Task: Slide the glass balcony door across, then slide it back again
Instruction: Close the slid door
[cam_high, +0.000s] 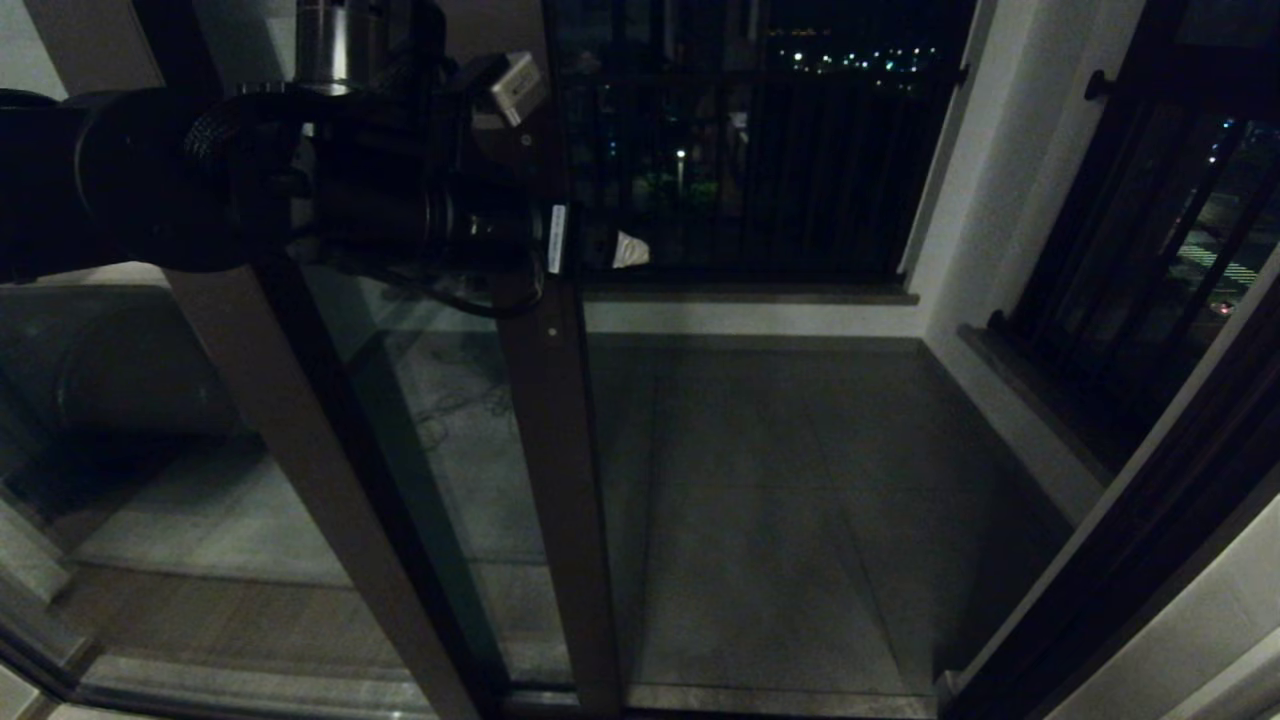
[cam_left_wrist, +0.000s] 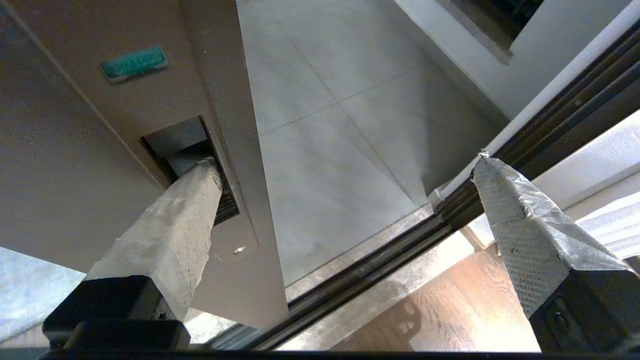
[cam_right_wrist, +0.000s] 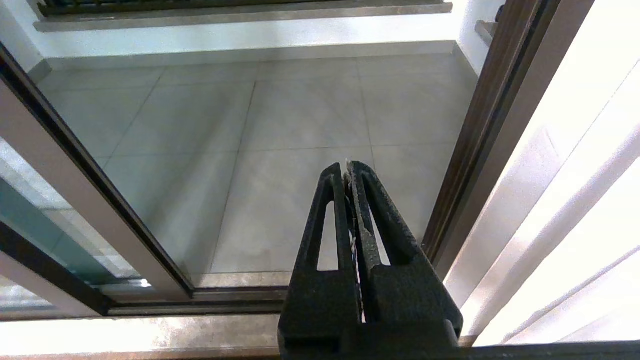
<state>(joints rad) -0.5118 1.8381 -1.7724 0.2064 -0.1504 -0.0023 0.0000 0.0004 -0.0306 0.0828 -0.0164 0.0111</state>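
Head view: the left arm reaches level across the upper left, its wrist ending at the vertical stile of the glass balcony door. The left gripper sits at that stile, one taped fingertip showing just past its right edge. The door stands partly slid to the left, overlapping the fixed glass panel, so the tiled balcony floor lies open to the right, with the black-barred railing behind.

Left wrist view: the left gripper has its fingers spread wide apart. One taped finger pokes into the recessed slot handle in the stile; the other finger hangs free over the floor track, holding nothing.

Right wrist view: the right gripper points nearly level toward the balcony with its fingers pressed together, empty, near the right door jamb.
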